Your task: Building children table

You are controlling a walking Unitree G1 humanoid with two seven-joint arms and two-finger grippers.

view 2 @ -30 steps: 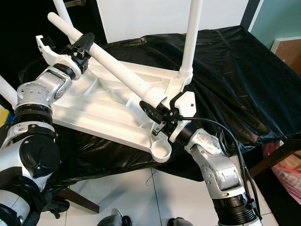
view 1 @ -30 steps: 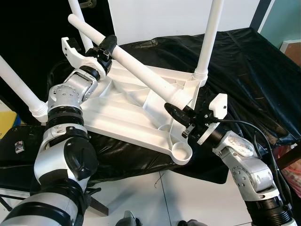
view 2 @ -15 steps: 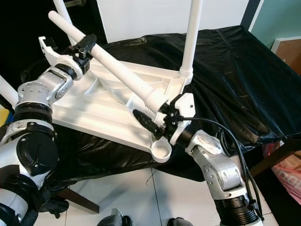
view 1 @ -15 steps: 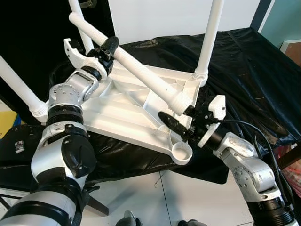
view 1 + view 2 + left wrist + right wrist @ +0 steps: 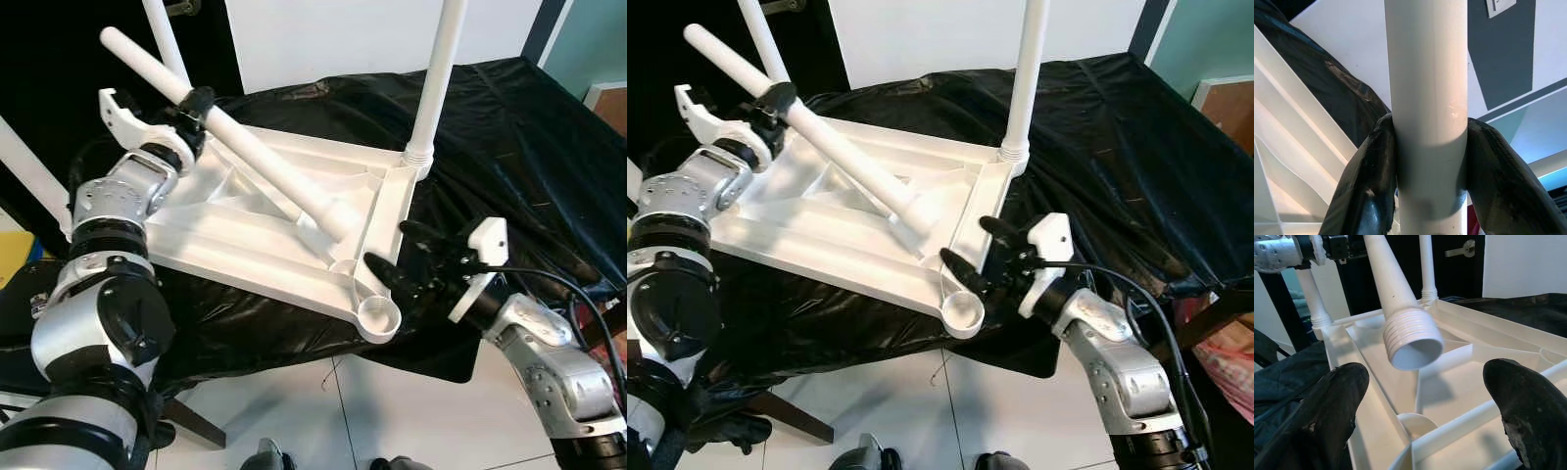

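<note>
Left eye view | left end effector [image 5: 192, 104] clamps table leg [image 5: 265, 164] | right end effector [image 5: 402, 257] spread wide, holding nothing

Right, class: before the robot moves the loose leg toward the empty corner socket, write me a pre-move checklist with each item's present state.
1. Left gripper shut on the loose table leg: ok.
2. Threaded end of that leg free and unblocked: ok.
3. Empty corner socket open, nothing in it: ok.
4. Right gripper open and off the leg, beside the socket: ok.
5. Leg lined up over the socket: not ok; it lies slanted across the upturned tabletop, its end short of the socket.
6. Already fitted leg fully screwed in: cannot tell.
</note>
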